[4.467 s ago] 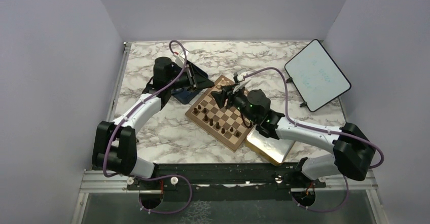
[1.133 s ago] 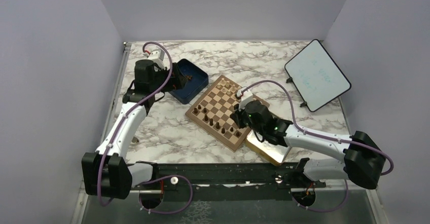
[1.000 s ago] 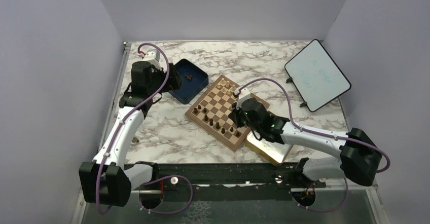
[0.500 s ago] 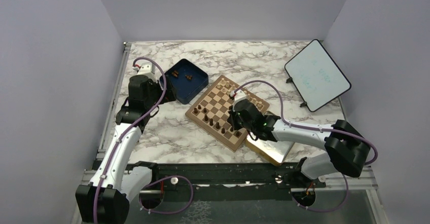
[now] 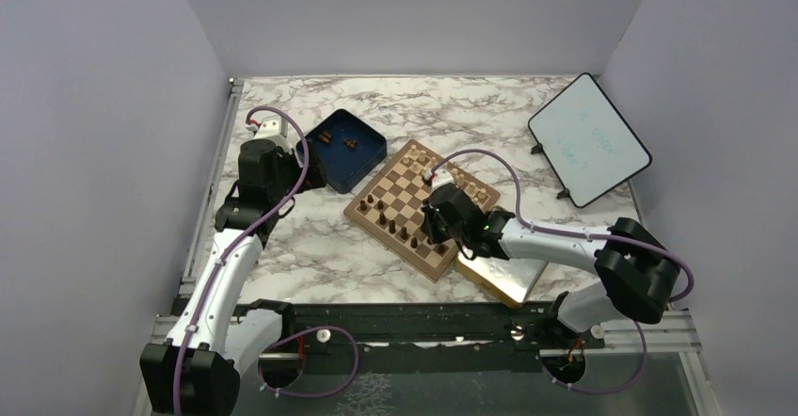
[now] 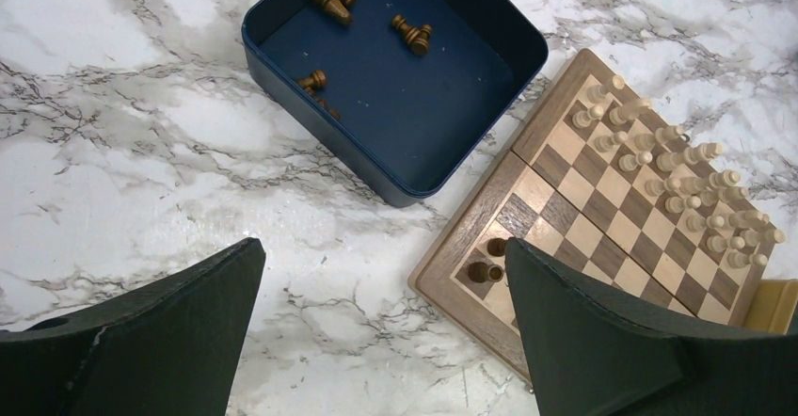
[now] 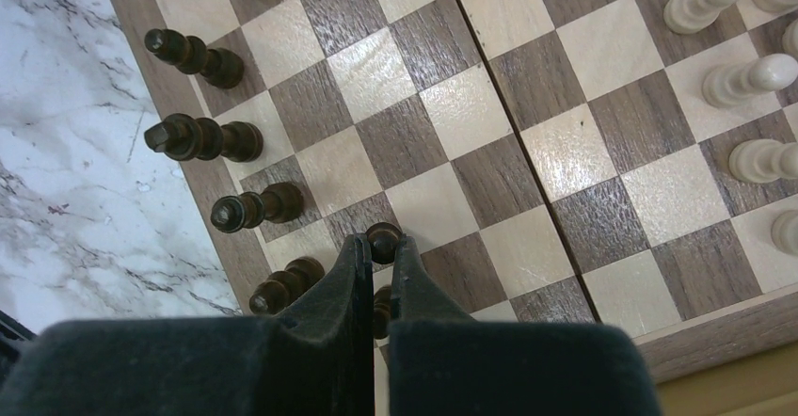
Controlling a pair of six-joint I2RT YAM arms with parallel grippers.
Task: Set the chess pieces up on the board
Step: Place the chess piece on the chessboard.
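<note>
The board (image 5: 357, 212) lies at an angle mid-table. Dark chess pieces (image 5: 382, 208) stand along its near-left side and pale ones (image 5: 424, 162) along the far side. In the right wrist view my right gripper (image 7: 382, 245) is shut on a round-headed dark chess piece (image 7: 383, 238) over the second row, beside standing dark pieces (image 7: 202, 138). From above, the right gripper (image 5: 433, 224) sits low over the board's near corner. My left gripper (image 6: 381, 280) hangs open and empty above the marble, to the left of the blue box (image 6: 442, 105).
The dark blue box (image 5: 341, 157) left of the board holds several loose dark pieces (image 6: 412, 33). A gold-rimmed tray (image 5: 503, 280) lies under the right forearm by the board's near-right edge. A white tablet (image 5: 588, 138) leans at the back right.
The left arm pulled back from the blue box toward the near left, then stayed still. The right gripper came down over the board's near rows and closed.
</note>
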